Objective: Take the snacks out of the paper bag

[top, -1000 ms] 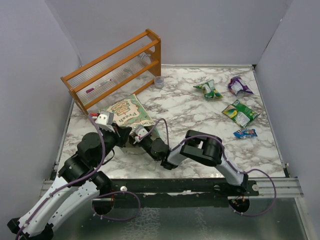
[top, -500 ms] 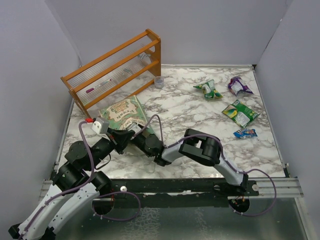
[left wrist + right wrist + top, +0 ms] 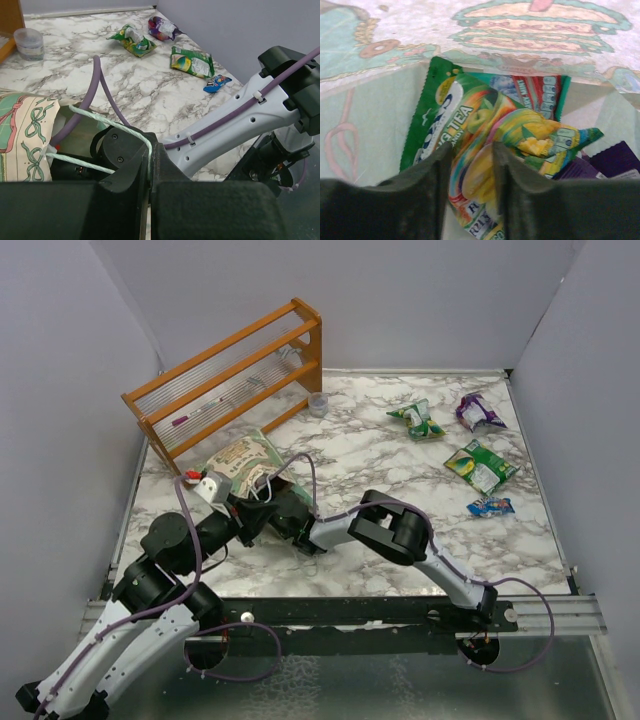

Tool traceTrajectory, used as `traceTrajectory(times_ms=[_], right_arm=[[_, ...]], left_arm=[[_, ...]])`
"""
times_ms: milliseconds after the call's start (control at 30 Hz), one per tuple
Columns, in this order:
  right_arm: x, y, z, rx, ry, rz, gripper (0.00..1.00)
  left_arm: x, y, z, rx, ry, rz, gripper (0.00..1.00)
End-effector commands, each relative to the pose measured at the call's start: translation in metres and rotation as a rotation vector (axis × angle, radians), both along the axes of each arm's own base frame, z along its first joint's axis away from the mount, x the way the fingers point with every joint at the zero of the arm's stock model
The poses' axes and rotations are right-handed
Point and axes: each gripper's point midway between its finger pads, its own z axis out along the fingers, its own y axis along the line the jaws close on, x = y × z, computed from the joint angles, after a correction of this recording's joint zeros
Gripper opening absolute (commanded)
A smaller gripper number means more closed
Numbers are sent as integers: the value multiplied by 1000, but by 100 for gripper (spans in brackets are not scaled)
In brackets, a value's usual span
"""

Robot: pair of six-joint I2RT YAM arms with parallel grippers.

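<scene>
The green paper bag lies at the left of the table, mouth toward the arms. My left gripper is shut on its pale green string handle, holding the mouth up. My right gripper reaches inside the bag. In the right wrist view its fingers straddle and press a multicolour snack packet. Under that packet lie a green tea-candy packet, a red one and a purple one. Outside on the right are a green-yellow snack, a purple snack, a green snack and a blue snack.
An orange wooden rack stands at the back left, just behind the bag. A small clear cup sits beside it. Grey walls close in the table on three sides. The right arm's forearm crosses close to the left gripper.
The left gripper has moved the handle slightly toward the middle of the table, and the bag has stayed about where it was. The right gripper has gone deeper into the bag and its jaws have narrowed on the packet.
</scene>
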Motion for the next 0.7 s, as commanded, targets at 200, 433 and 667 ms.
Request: traceTrajectory(times_ms=[200,433,667], right_arm=[[-8,-22,-4,-12,43,29,11],[-33,-51,-3,-36,82,76,1],[-63,-71,15,-26,88,122,1]], left_arm=[[4,19,14,-50,-31,104,0],[12,40,14,-59,-29,226,0],[17,42,8,-40,-4,254,0]])
